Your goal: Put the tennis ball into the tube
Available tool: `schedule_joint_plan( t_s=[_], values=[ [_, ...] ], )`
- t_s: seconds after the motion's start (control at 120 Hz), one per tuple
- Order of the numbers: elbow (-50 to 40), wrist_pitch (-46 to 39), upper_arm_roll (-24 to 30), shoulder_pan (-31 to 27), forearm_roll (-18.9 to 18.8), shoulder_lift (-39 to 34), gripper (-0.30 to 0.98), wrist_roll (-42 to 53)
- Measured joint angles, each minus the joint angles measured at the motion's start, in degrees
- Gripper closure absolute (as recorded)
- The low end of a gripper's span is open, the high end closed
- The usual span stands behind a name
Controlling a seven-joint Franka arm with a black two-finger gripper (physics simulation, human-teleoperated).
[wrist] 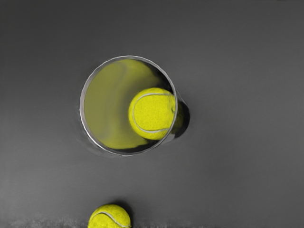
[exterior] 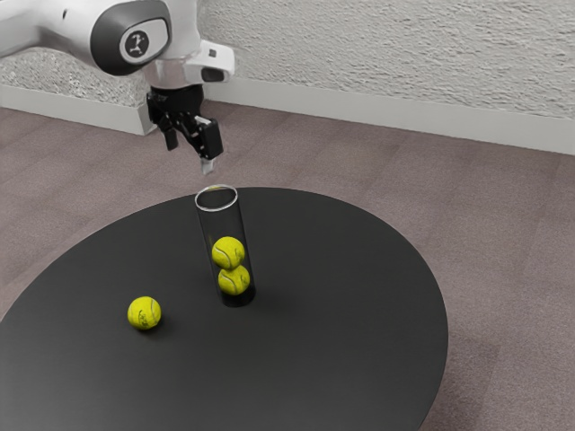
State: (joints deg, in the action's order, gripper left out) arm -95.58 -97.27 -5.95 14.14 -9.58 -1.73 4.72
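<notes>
A pale, rough wall (exterior: 386,54) stands at the far side, behind the brownish floor (exterior: 512,224). Nearer is the round black table (exterior: 359,314). The white arm (exterior: 63,27) reaches in from the exterior view's upper left. Its black gripper (exterior: 190,156) hangs above the clear tube (exterior: 207,229), fingers wide apart. The tube stands upright on the table, its wall between the loose tennis ball (exterior: 144,313), at the near left, and the upper ball (exterior: 228,252) and lower ball (exterior: 234,281), stacked inside.
</notes>
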Motion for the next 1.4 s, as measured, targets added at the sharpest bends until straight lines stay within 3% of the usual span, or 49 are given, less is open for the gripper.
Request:
schedule_joint_plan(
  t_s=[0.2,0.367,0.617,0.875,1.1,1.4],
  values=[
    [-0.4,0.2,-0.1,-7.1,-0.3,0.0,0.00,-1.1],
    [-5.2,-1.9,-7.0,-5.3,0.0,0.6,0.00,-1.6],
    [-10.1,-9.2,-9.0,-10.5,0.8,4.9,0.00,-1.5],
    [-12.0,-16.6,-10.0,-6.2,-1.5,8.4,0.00,-2.0],
    [-17.1,-22.5,-11.4,-8.0,-0.3,10.2,0.00,-2.6],
    [-17.6,-30.9,-13.3,-8.4,0.9,15.8,0.00,-3.1]
  ],
)
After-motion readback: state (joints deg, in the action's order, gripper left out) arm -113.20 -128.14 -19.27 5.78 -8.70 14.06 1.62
